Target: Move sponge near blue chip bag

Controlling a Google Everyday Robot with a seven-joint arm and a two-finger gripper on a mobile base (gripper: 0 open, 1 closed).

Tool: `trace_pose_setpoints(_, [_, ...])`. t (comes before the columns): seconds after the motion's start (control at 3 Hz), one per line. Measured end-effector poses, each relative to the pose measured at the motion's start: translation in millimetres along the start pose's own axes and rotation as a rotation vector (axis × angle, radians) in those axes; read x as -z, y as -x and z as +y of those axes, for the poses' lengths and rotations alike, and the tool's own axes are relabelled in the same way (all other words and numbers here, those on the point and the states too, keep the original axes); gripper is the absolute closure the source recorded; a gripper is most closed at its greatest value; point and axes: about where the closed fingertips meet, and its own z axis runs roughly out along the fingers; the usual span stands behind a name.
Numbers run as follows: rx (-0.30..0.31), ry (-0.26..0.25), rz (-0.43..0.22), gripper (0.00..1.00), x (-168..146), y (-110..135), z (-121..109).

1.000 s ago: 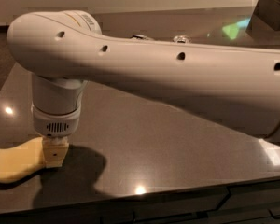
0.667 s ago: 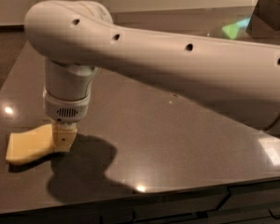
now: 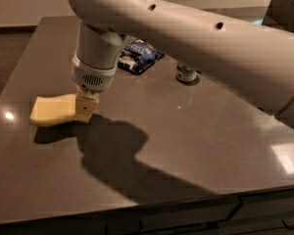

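Arm's swung across and further up the worktop (image 3: 196, 146) over the last second, and the sponge (image 3: 53, 109) has come right along with it, so the carry is properly underway now. The hand (image 3: 86, 109) is closed on one end of the sponge, and the rest of the pale yellow block sticks out sideways from it. There's a dark shadow sitting under the sponge, so I'd say it's lifted just clear of the surface instead of being dragged, though it's a close call.

What that means: the grab looks done and it's all about travel from here. The blue chip bag (image 3: 139, 57) lies beyond the hand, toward the far side of the worktop, on the opposite side from where the sponge pokes out, and partly tucked behind the wrist. Still apart from the sponge, but not by a lot. A green-and-white can (image 3: 186, 73) stands a bit past the bag, so the drop wants to land on the hand's side of the bag, not over by that can.
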Motion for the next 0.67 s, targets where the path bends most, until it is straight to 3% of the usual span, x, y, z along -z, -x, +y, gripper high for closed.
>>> trace_pose_setpoints(0.67, [-0.121, -0.134, 0.079, 1.0, 44.6, -62.4, -62.9])
